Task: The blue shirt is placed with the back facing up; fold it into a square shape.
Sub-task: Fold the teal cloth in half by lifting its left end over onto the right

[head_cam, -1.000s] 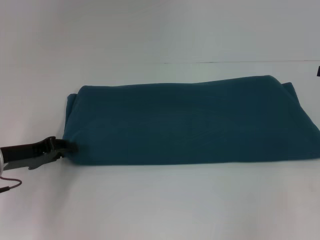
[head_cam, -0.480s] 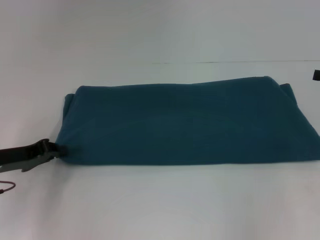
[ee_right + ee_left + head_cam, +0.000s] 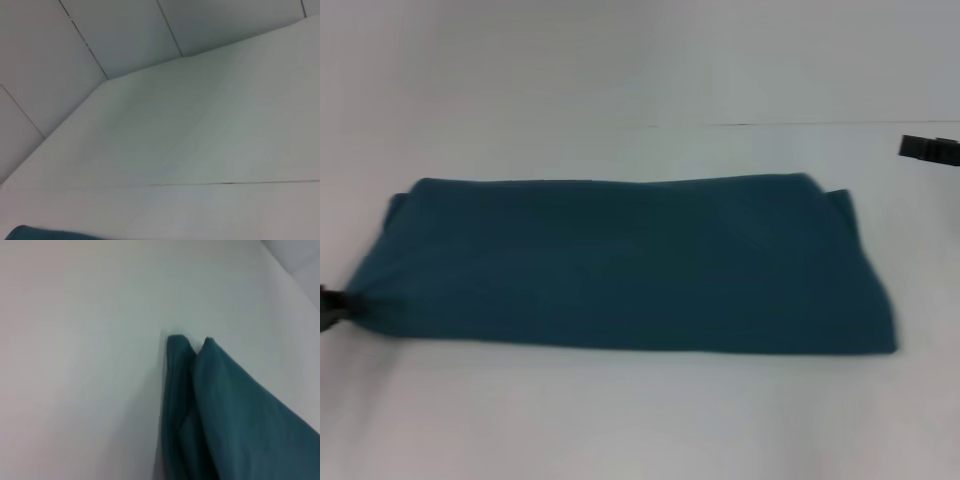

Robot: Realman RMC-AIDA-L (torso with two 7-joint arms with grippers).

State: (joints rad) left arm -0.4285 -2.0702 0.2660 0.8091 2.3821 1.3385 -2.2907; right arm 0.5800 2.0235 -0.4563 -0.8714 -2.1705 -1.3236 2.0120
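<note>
Head view: the blue shirt [image 3: 620, 265] is seen folded into a long band, laid flat on the white worktop [image 3: 640, 420].
Left gripper [image 3: 330, 308]: its fingers are clamped on the shirt's near-left corner at the frame edge.
Right gripper [image 3: 930, 149]: held far right, apart from the shirt; finger state cannot be told.

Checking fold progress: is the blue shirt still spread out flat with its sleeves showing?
No, the blue shirt lies folded into a long band, no sleeves showing.

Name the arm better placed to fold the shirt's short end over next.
Left. The left gripper is at the blue shirt's near-left corner, seemingly gripping it; the right gripper hangs clear, beyond the far-right corner.
</note>
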